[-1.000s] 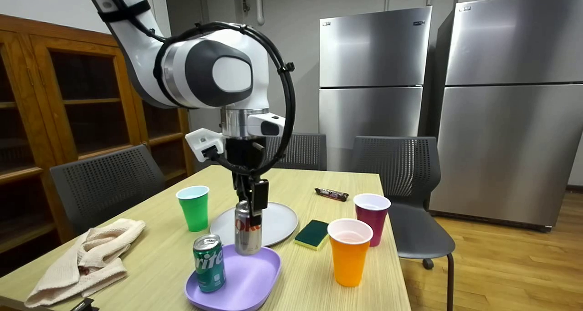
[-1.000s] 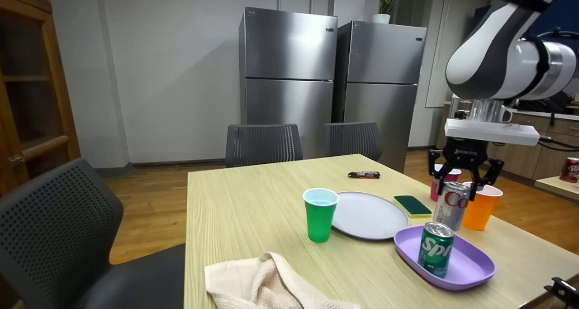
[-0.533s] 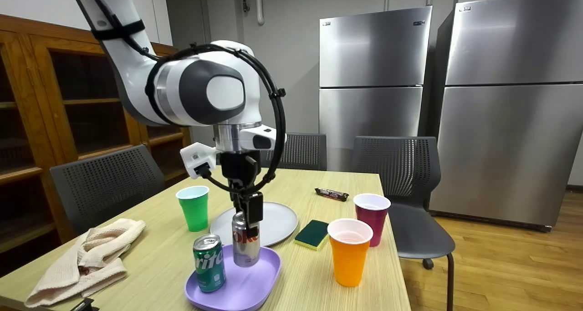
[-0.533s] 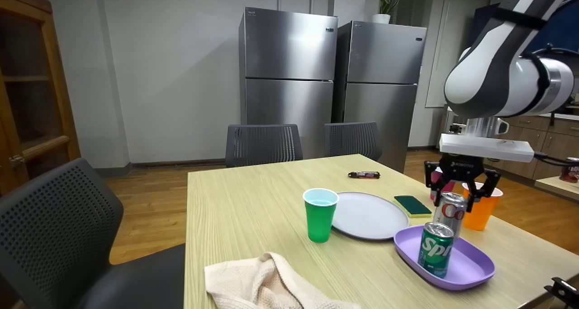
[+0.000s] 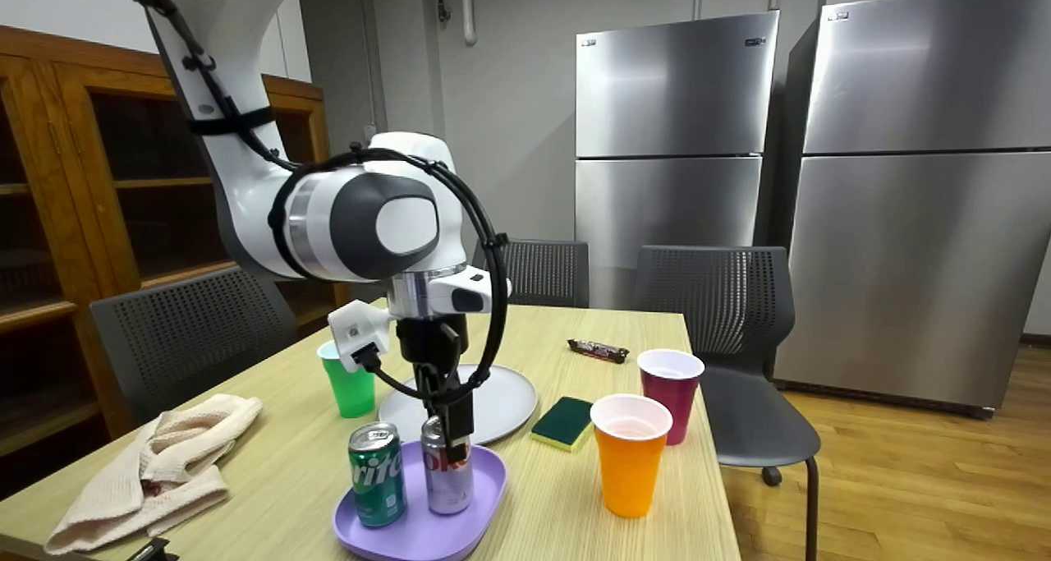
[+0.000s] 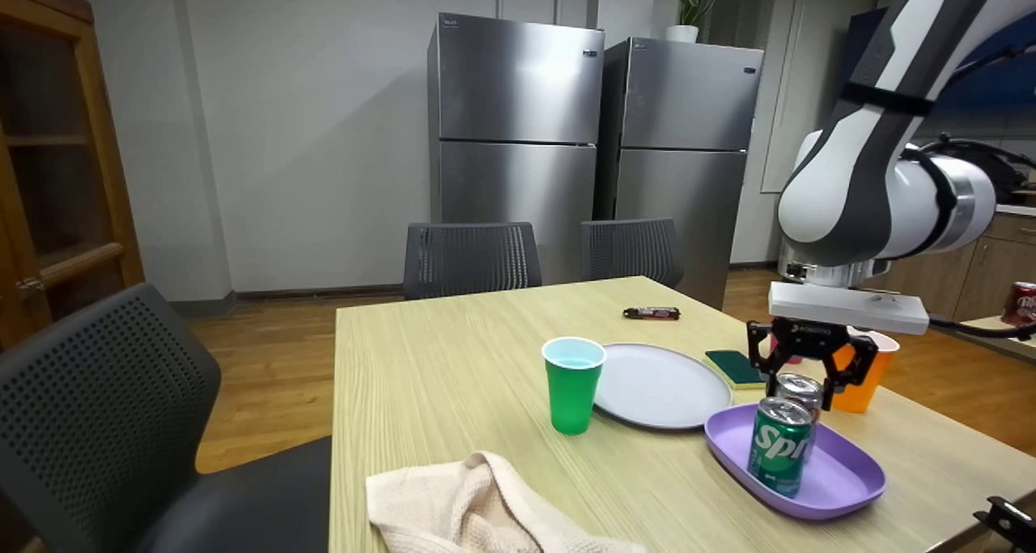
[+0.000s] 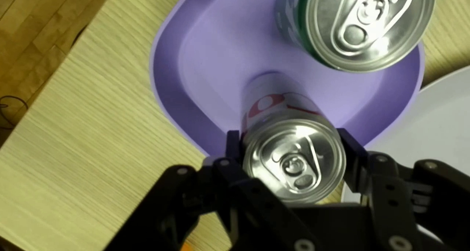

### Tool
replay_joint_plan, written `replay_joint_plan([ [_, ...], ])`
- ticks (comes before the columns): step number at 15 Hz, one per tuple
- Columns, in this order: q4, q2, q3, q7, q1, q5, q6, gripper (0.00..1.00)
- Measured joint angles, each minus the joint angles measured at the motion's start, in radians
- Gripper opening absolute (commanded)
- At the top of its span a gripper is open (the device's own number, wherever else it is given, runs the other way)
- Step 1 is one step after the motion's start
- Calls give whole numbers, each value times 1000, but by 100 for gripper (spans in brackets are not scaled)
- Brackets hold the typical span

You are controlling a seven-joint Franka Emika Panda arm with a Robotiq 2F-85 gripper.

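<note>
Downward, the tool [image 6: 799,393] (2 fingers [image 7: 354,157]) snug around the silver can [image 7: 292,146].

My arm [image 6: 866,156] was mostly glossy white with dark grey panels [image 5: 355,212], plus a chunky black strap [image 6: 886,98] and this fat black cable [image 5: 496,298] looping by the wrist [image 5: 410,292]. My gripper [image 6: 799,390] was all black links [image 7: 200,192] tbh, tiny white ROBOTIQ lettering [image 6: 813,329], round silvery screws [image 7: 400,242]

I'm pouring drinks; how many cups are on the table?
3: a green cup beside the gray plate, an orange cup near the table edge, and, partly behind that cup in an exterior view, a maroon cup.
</note>
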Motion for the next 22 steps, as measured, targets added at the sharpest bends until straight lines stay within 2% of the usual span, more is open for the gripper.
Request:
replay_joint_plan([
  [3, 18, 14, -19, 0, 28, 1, 3, 38],
  [4, 22, 16, -22, 0, 33, 1, 3, 84],
  [6, 27, 21, -29, 0, 41, 1, 3, 96],
  [7, 29, 26, -31, 0, 45, 1, 3, 99],
  [14, 34, 45, -53, -2, 50, 2, 0, 100],
  [22, 65, -17, -99, -15, 48, -16, -64, 100],
])
